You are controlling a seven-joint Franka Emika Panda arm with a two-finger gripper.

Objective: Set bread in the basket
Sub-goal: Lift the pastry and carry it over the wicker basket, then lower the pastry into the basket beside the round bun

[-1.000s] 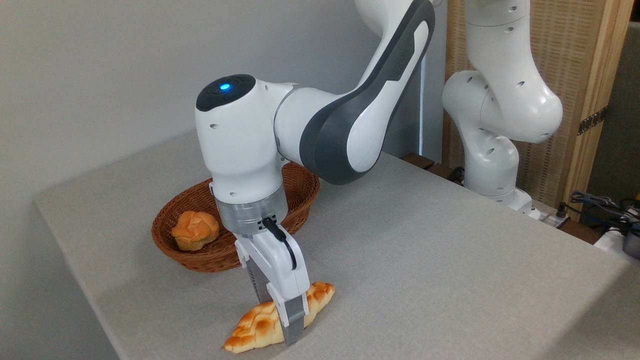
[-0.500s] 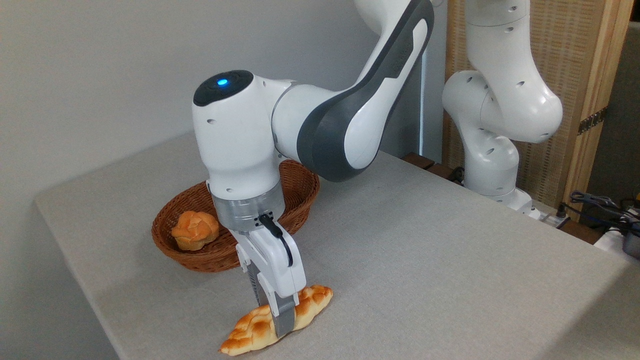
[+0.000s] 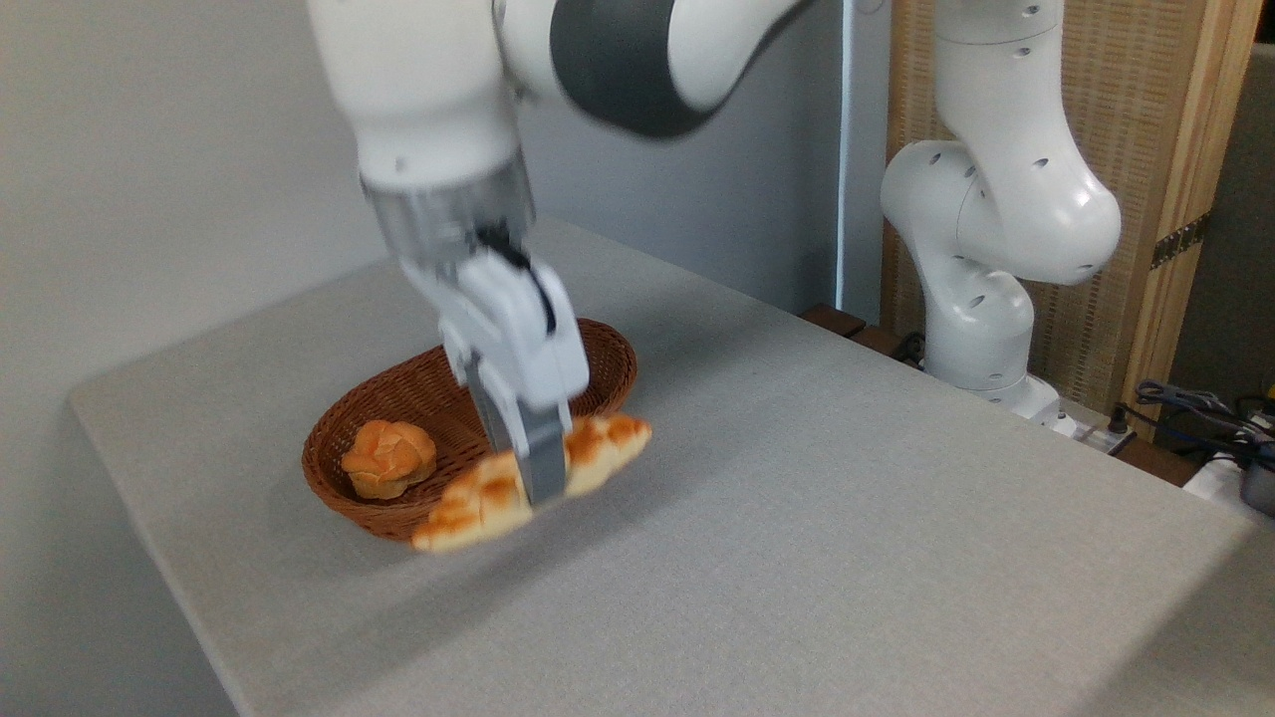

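White robot tool [image 3: 533, 478] grips the long braided golden loaf [image 3: 528, 483], lifted clear of the grey table [image 3: 797, 498] beside the oval brown wicker basket [image 3: 344, 488]; placing it inside remains.

You're looking at two bread items in all: one long braided bread [image 3: 528, 483], blurred, and one small round knotted bun [image 3: 388, 458]. You're seeing one basket [image 3: 608, 373], oval wicker, and it's holding that one bun. One table [image 3: 847, 518] is showing, grey top. Two robot arms are showing, the near one white with grey parts, and it's carrying one gripper [image 3: 533, 468] with two fingers, only the near one showing clearly. One woven panel [image 3: 1136, 149] in a wooden frame is standing at the back right. Cables [image 3: 1195, 408] are bunching at the right edge, too tangled for you to count.
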